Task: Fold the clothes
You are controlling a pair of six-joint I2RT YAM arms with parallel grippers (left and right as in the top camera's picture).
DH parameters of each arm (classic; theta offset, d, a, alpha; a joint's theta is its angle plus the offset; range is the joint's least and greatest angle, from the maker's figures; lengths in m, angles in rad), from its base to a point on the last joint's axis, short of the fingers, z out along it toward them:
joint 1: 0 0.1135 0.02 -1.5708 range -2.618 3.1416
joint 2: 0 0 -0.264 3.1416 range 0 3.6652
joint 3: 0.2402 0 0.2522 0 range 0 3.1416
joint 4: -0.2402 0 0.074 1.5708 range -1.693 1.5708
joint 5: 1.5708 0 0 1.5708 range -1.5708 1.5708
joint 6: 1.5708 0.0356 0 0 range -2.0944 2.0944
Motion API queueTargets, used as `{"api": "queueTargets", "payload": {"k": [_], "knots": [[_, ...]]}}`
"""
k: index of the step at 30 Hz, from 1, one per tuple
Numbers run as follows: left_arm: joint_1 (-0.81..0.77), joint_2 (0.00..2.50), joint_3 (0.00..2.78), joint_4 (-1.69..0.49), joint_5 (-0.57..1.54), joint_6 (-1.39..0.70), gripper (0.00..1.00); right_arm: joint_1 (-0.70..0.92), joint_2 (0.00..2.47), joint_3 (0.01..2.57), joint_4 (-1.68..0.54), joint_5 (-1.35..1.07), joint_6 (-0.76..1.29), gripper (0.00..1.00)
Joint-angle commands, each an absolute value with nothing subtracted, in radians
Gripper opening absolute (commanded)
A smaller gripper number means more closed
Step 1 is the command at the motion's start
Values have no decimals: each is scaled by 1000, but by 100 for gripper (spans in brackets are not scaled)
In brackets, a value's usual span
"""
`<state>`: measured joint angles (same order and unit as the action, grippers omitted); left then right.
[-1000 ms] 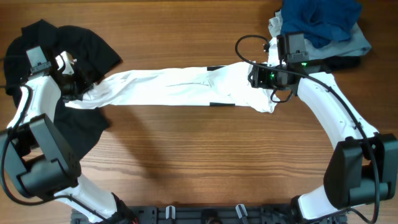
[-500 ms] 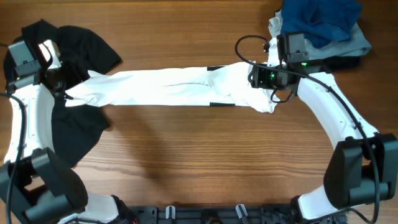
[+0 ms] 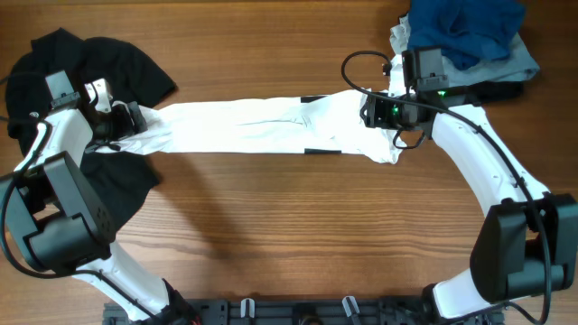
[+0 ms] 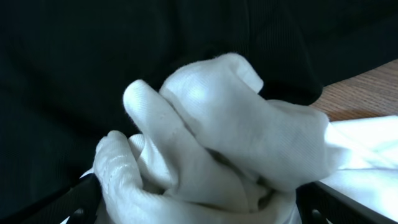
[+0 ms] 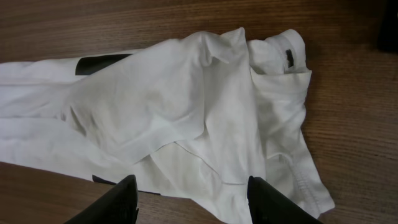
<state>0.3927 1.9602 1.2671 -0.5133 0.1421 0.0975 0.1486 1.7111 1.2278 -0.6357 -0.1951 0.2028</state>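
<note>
The clothes, a white T-shirt (image 3: 262, 126) with black print edges, lie stretched in a long band across the table. My left gripper (image 3: 135, 120) is at the band's left end. In the left wrist view its fingers (image 4: 78, 200) stand wide apart, open, and the bunched white cloth (image 4: 211, 124) sits loosely between them. My right gripper (image 3: 372, 113) hovers over the shirt's right end. It is open, with its fingers (image 5: 124, 199) apart above the flat fabric (image 5: 186, 106) and holding nothing.
A black shirt (image 3: 117, 63) lies crumpled at the far left, under and behind the left gripper. A pile of blue and pale grey garments (image 3: 470, 36) sits at the back right corner. Bare wooden table (image 3: 289, 235) fills the front half.
The left gripper's jaws have opened wide and let go of the shirt's left end, while its wrist swung out and back. The right arm and the shirt's right end have not moved.
</note>
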Motion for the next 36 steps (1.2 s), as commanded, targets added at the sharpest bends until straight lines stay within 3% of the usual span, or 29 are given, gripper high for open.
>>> {"api": "queueTargets", "payload": {"k": [1, 5, 8, 10, 12, 14, 16, 28, 36], "knots": [[393, 1966, 1271, -505, 159, 120, 99, 147, 1721, 1236, -635, -212, 184, 57], [393, 1966, 1271, -500, 237, 120, 81, 147, 1721, 1236, -635, -212, 184, 57], [390, 1966, 1271, -477, 282, 107, 58, 147, 1721, 1236, -635, -212, 183, 57], [385, 1966, 1271, -458, 292, 52, 53, 147, 1721, 1236, -632, -212, 183, 57], [381, 1966, 1271, -452, 292, 36, 38, 147, 1721, 1236, -629, -212, 183, 57], [377, 1966, 1271, -452, 292, 36, 12, 147, 1721, 1236, -630, -212, 184, 57], [375, 1961, 1272, -452, 295, 15, 5, 147, 1721, 1236, -630, -212, 183, 57], [365, 1679, 1397, -672, 314, -15, 4, 147, 1728, 1236, -641, -212, 187, 58], [247, 1647, 1400, -728, 288, -4, 4, 147, 1729, 1236, -641, -212, 190, 58]]}}
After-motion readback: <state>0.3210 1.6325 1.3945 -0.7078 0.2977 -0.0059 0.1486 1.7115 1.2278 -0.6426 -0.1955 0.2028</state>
